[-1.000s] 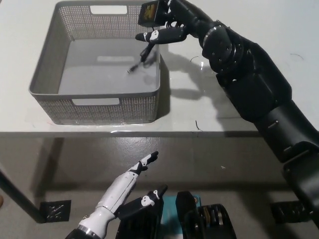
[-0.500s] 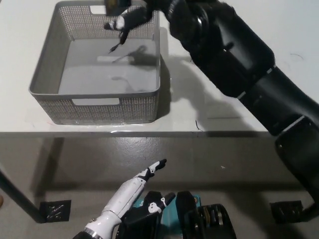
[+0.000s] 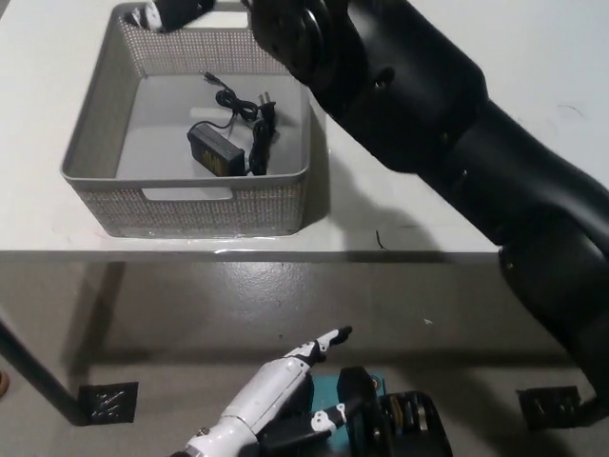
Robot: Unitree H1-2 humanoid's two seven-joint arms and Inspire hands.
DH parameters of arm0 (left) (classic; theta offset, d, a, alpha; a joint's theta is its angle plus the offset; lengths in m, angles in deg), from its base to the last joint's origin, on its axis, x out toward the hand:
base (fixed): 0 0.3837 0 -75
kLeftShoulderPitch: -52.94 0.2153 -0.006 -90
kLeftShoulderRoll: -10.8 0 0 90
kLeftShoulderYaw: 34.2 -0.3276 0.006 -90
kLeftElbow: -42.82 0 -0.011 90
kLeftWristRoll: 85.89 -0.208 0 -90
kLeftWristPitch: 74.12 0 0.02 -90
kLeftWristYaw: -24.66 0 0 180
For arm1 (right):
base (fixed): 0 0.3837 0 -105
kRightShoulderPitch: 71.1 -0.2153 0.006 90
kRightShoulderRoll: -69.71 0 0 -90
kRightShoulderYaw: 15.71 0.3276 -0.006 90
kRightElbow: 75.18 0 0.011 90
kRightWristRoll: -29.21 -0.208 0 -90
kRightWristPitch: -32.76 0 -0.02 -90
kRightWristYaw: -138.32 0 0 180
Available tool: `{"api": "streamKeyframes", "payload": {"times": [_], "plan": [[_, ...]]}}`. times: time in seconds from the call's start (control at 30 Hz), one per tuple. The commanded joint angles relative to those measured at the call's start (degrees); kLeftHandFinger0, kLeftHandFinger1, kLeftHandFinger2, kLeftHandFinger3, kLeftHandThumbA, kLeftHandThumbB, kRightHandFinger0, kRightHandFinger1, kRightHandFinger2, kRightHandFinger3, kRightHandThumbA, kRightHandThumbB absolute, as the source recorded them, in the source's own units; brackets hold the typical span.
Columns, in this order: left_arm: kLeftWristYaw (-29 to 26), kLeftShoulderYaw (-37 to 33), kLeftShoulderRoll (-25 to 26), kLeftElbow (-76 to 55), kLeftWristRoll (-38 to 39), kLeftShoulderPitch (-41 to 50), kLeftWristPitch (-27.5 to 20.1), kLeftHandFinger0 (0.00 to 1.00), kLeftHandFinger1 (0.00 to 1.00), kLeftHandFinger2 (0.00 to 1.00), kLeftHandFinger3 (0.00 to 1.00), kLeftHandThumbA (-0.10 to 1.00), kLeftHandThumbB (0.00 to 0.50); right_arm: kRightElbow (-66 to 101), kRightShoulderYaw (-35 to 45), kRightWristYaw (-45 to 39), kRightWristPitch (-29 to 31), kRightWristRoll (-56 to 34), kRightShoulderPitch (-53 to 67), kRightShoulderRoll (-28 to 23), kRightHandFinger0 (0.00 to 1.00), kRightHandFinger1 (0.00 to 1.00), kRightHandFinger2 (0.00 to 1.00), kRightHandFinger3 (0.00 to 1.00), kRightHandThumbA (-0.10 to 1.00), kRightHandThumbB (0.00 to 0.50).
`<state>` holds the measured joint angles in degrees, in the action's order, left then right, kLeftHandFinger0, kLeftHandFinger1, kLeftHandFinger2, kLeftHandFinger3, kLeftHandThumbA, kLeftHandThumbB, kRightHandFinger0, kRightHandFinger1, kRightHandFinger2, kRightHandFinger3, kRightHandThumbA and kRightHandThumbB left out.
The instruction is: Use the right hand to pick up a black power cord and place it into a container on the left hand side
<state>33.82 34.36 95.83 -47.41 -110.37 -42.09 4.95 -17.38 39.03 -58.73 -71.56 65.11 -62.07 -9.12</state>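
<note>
From the head camera: the power cord (image 3: 231, 133) is down on the floor of the grey basket (image 3: 103, 187). Its black brick sits toward the front, and the cable loops up and back toward the far wall with the plug end near the right side. Nothing is touching it.

The black right hand (image 3: 176, 11) is up above the basket's far rim, mostly cut off by the top of the frame. Only a sliver of it shows, so I cannot tell whether it is spread or curled. The big black right arm (image 3: 428, 124) stretches diagonally across the white table (image 3: 447, 233) and over the basket's right corner.

Down at the bottom centre, below the table edge, the white left hand (image 3: 285, 381) rests with its fingers spread and holds nothing.

The placing looks done to me, and there is little risk now in the exit. That arm passes high over the far right corner of the basket, well clear of the rim. No finger is caught in the cable loop near the back wall to lift the cord straight out again.
</note>
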Motion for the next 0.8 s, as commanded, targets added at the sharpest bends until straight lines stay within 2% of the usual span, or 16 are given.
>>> {"api": "streamKeyframes", "payload": {"times": [0.0, 0.03, 0.17, 0.2, 0.27, 0.37, 0.47, 0.53, 0.63, 0.7, 0.77], "plan": [[0.3, -0.5, 0.4, 0.0, -0.5, -1.3, -3.0, 0.92, 0.99, 1.0, 1.0, 0.72, 0.111, 2.5, 3.4, 2.6, 0.2, 1.3, -1.7, -2.2, 1.0, 1.0, 1.0, 1.0, 0.8, 0.411], [0.2, -0.6, 0.3, 0.2, -0.6, -1.7, -3.1, 0.92, 0.99, 1.0, 1.0, 0.73, 0.122, 2.7, 4.1, 2.4, 0.2, 1.2, -1.6, -2.5, 1.0, 1.0, 1.0, 1.0, 0.81, 0.419], [-0.3, -0.8, 0.2, 0.8, -1.2, -1.8, -3.9, 0.91, 0.98, 1.0, 1.0, 0.74, 0.109, 6.6, 7.1, 1.5, -0.6, -0.2, 1.0, -3.5, 1.0, 1.0, 1.0, 1.0, 0.83, 0.415], [0.4, -1.0, 0.3, 0.4, -1.0, -1.5, -3.1, 0.92, 0.99, 1.0, 1.0, 0.75, 0.112, 9.0, 8.5, 1.2, -1.3, -0.8, 2.5, -4.0, 1.0, 1.0, 1.0, 1.0, 0.83, 0.394], [0.8, -1.1, 0.6, -0.2, -1.2, -1.0, -2.6, 0.91, 0.99, 1.0, 1.0, 0.76, 0.11, 12.5, 11.5, 0.9, -2.1, -2.6, 5.0, -4.3, 1.0, 1.0, 1.0, 1.0, 0.9, 0.441], [1.2, -1.1, 1.0, -0.7, -1.4, -0.5, -2.1, 0.91, 0.98, 1.0, 1.0, 0.78, 0.108, 17.2, 15.9, 0.0, -4.0, -5.1, 7.6, -4.5, 1.0, 1.0, 1.0, 1.0, 0.94, 0.435], [0.8, -0.9, 1.0, -0.7, -1.4, -0.1, -2.7, 0.91, 0.98, 1.0, 1.0, 0.73, 0.1, 22.1, 22.1, -0.2, -4.5, -9.6, 9.9, -4.9, 1.0, 1.0, 1.0, 1.0, 1.0, 0.462], [0.6, -0.8, 1.0, -0.7, -1.7, 0.4, -2.8, 0.92, 0.99, 1.0, 1.0, 0.74, 0.106, 24.7, 27.6, -0.5, -2.9, -14.2, 11.0, -6.4, 1.0, 1.0, 1.0, 1.0, 1.0, 0.474], [0.5, -0.8, 1.1, -1.0, -2.2, 0.8, -2.5, 0.92, 0.99, 1.0, 1.0, 0.77, 0.107, 27.5, 33.9, -1.9, -5.4, -20.0, 11.5, -7.1, 1.0, 1.0, 1.0, 1.0, 1.0, 0.487], [-0.1, -0.2, 1.3, -1.1, -2.1, 1.2, -2.9, 0.92, 0.98, 1.0, 1.0, 0.79, 0.117, 32.9, 38.2, -2.4, -7.0, -23.0, 13.2, -8.6, 1.0, 1.0, 1.0, 1.0, 1.0, 0.455], [-0.3, 0.2, 1.5, -1.4, -2.1, 1.4, -2.8, 0.91, 0.98, 1.0, 1.0, 0.82, 0.125, 36.2, 41.5, -2.7, -8.3, -25.7, 14.9, -9.3, 1.0, 1.0, 1.0, 1.0, 1.0, 0.455]]}}
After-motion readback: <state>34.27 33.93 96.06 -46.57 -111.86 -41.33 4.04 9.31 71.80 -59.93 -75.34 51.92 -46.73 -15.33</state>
